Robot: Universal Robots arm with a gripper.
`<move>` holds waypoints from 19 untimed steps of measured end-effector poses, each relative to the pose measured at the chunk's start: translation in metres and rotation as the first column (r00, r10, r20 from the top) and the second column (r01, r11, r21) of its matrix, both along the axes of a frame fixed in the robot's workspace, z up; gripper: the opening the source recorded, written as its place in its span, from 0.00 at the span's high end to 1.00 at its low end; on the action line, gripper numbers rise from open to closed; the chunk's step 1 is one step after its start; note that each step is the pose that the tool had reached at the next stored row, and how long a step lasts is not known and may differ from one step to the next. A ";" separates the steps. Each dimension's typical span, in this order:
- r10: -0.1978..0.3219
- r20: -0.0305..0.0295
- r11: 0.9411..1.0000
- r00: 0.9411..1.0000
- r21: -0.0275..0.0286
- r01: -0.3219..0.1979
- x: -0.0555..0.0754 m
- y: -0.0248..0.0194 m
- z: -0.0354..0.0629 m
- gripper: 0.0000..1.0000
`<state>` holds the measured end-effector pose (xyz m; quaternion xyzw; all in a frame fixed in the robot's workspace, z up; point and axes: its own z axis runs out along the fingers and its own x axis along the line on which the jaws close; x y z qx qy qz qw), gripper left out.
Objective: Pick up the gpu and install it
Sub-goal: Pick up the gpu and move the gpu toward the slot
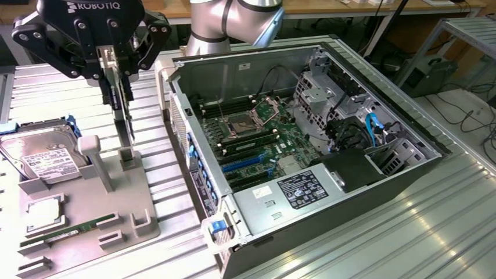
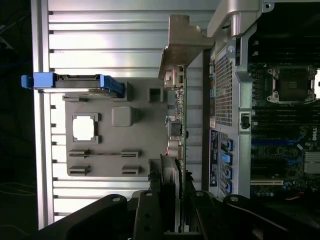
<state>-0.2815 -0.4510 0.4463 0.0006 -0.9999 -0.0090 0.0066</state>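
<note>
Claw [image 1: 116, 68] [image 2: 172, 189]: black Robotiq two-finger unit, fingers pressed onto the gpu [image 1: 124, 116] [image 2: 183, 107], one each side of the board, pinching its upper end. Card hangs vertical, edge-on in ext. view, straight below the claw. Silver bracket [image 2: 182, 45] is at the end farthest from the claw. Lower end reaches down to a slotted post on the grey fixture tray [image 1: 116, 203] [image 2: 142, 145]; can't tell if seated there or just clear.

Wrist view: gpu lines up over the strip btw tray and the open PC case [image 1: 403, 119] [image 2: 227, 75], just beside the case's perforated side wall.

On tray: hard drive [image 1: 43, 157] [image 2: 75, 82] w/ blue rails, CPU chip [image 1: 45, 212] [image 2: 83, 127] in a square pocket, RAM stick [image 1: 69, 229] [image 2: 105, 154] lying in end clips.

Case lies on its side at ext. view's right of tray, lid off. Motherboard [image 1: 259, 142] [image 2: 280, 120] exposed: CPU socket [image 1: 236, 123] [image 2: 292, 85], blue slots [image 1: 241, 164], PSU [image 1: 302, 192] w/ label near the front.

Worktop [image 1: 372, 238] [image 2: 100, 45]: ribbed aluminium profile, shiny, carries tray + case. Silver-grey UR arm [image 1: 232, 23] rises behind case.

Room: wooden desk along the back, metal frame and loose cables on floor at ext. view's right.
</note>
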 end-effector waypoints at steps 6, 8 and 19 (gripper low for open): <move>0.000 0.000 1.000 1.000 -0.001 0.000 0.003 0.0000 0.0000 0.73; 0.000 0.000 1.000 1.000 -0.001 0.000 0.005 0.0000 0.0000 0.73; 0.000 0.000 1.000 1.000 -0.003 0.000 0.014 0.0000 0.0000 0.73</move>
